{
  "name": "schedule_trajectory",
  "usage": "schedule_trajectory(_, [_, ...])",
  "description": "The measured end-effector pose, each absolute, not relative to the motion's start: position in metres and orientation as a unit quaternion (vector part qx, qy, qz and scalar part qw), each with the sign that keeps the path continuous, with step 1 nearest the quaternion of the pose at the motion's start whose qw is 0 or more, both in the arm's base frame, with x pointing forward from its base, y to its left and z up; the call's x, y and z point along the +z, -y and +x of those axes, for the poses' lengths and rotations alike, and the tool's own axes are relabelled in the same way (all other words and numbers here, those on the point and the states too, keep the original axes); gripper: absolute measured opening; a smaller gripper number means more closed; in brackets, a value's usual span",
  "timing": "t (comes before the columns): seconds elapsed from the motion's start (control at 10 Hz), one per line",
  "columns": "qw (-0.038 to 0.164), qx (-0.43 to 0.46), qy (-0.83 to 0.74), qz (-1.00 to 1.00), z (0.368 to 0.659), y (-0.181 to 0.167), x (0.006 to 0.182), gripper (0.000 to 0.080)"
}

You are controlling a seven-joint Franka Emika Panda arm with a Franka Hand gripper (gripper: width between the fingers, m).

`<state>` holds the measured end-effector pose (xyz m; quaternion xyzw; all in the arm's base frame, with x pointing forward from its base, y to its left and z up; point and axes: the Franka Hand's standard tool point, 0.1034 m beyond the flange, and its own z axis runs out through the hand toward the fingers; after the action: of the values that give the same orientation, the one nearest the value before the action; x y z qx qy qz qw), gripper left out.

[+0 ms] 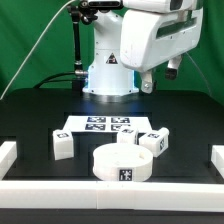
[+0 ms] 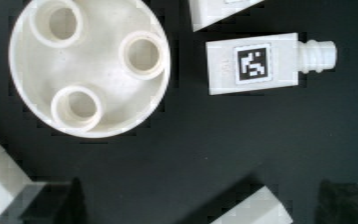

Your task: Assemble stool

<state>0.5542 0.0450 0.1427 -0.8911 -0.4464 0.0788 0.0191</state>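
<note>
The round white stool seat (image 1: 122, 165) lies on the black table near the front, its tag facing the camera. In the wrist view the seat (image 2: 87, 65) shows three round sockets facing up. One white block leg (image 1: 62, 145) lies toward the exterior view's left of the seat. Two more legs (image 1: 152, 141) lie behind it to the right. The wrist view shows one tagged leg (image 2: 256, 62) lying beside the seat. My gripper (image 1: 160, 78) hangs high above the table, over the parts. In the wrist view the gripper (image 2: 197, 200) is open and empty, with dark fingers (image 2: 44, 200) at the picture's edge.
The marker board (image 1: 100, 125) lies flat behind the seat. White border rails run along the left (image 1: 8, 155), right (image 1: 215, 160) and front (image 1: 110, 198) of the table. The robot base (image 1: 108, 75) stands at the back.
</note>
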Motion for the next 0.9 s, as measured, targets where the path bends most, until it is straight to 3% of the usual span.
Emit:
schedule_trajectory(0.5, [0.019, 0.079, 0.446, -0.891, 0.554, -0.045, 0.142, 0.0649])
schedule_trajectory(0.9, [0.002, 0.022, 0.543, -0.839, 0.564, -0.014, 0.115, 0.0649])
